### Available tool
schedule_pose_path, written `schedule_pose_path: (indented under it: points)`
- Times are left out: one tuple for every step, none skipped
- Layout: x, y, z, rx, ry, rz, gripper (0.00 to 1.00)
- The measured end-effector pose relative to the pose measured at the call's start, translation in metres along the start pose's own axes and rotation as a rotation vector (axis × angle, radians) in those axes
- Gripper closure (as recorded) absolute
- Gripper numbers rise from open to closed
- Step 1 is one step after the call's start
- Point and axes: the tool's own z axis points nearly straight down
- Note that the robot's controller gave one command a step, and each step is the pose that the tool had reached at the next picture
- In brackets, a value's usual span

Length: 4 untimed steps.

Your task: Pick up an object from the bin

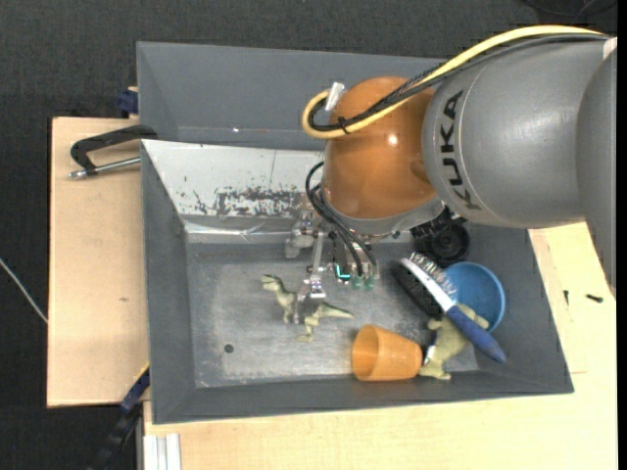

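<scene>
One pale toy dino (299, 309) mid bin (196, 346) floor, right by gripper (331, 276); fingers look spread, nothing pinched. Approach step. Next: centre over dino body, drop, close.

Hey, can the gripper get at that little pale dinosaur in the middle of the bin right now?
Probably yes. The gripper sits right above the pale dinosaur, which lies alone on bare bin floor; the orange cup and brush lie apart, further right in the view.
</scene>
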Motion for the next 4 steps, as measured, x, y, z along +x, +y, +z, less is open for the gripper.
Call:
schedule_pose_path:
  points:
    - [-0.056, -0.109, 0.103, -0.007, -0.012, -0.001, 0.00]
    - [-0.045, -0.144, 0.101, -0.006, -0.015, 0.171, 0.00]
    - [-0.061, -0.130, 0.103, 0.001, -0.003, 0.271, 0.00]
    - [-0.063, -0.156, 0.102, -0.007, -0.011, 0.403, 0.00]
